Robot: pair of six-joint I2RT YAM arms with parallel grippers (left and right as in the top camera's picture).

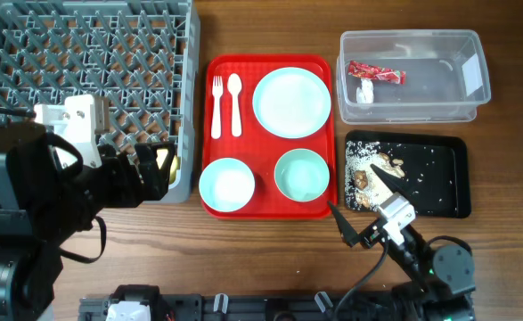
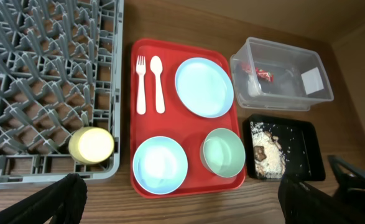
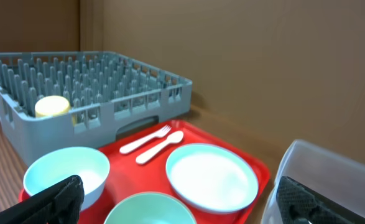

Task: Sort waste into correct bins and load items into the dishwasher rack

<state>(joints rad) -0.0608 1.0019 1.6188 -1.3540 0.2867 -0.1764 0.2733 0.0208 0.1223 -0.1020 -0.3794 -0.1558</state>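
Observation:
The grey dishwasher rack (image 1: 83, 36) stands at the far left, with the yellow cup (image 1: 166, 160) in its front right corner, also in the left wrist view (image 2: 92, 144). The red tray (image 1: 270, 209) holds the white fork (image 1: 216, 105), spoon (image 1: 235, 102), pale-blue plate (image 1: 291, 102), pale-blue bowl (image 1: 226, 184) and mint-green bowl (image 1: 301, 175). The clear tub (image 1: 439, 111) holds the red wrapper (image 1: 375, 73) and a white scrap (image 1: 365, 91). The black tray (image 1: 439, 178) holds food scraps (image 1: 368, 174). My left gripper (image 1: 154, 174) is open and empty high above the cup. My right gripper (image 1: 363, 207) is open and empty at the black tray's front left corner.
Brown cardboard walls enclose the table at the back and right (image 3: 263, 62). Bare wooden table (image 1: 243, 254) runs along the front of the red tray. The left arm's black body (image 1: 47, 196) covers the rack's front left part.

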